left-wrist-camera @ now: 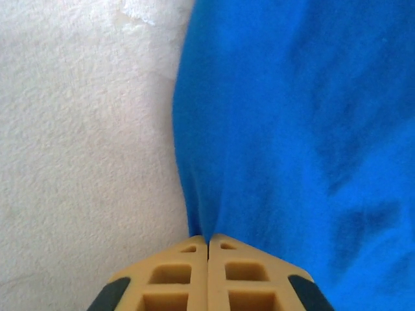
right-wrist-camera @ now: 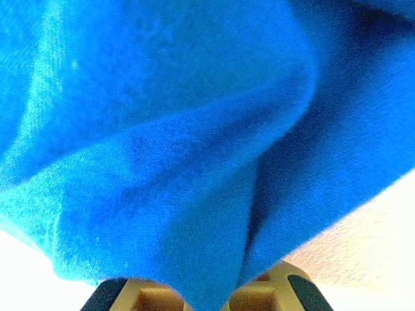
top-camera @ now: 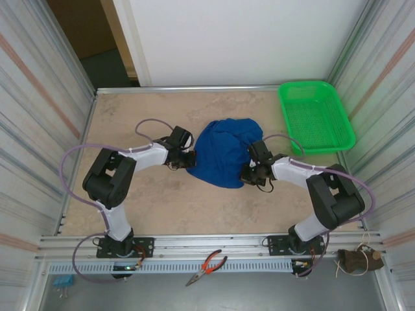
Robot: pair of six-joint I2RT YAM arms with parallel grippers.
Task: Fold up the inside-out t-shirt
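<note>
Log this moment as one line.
stage: grasp | t-shirt: bunched mid-table | left gripper: shut on t-shirt | right gripper: shut on t-shirt

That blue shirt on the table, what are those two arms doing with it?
Two robot arms are gripping a blue t-shirt heaped on the table. The left gripper pinches its left edge, the right gripper its right side, both shut on cloth. Nothing is folded yet. A green basket stands apart at the far right.

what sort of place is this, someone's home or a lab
Most likely a robotics lab test cell: a left arm and a right arm bolted to one table, ribbed panel walls closing it in, and pliers on the front rail.
</note>
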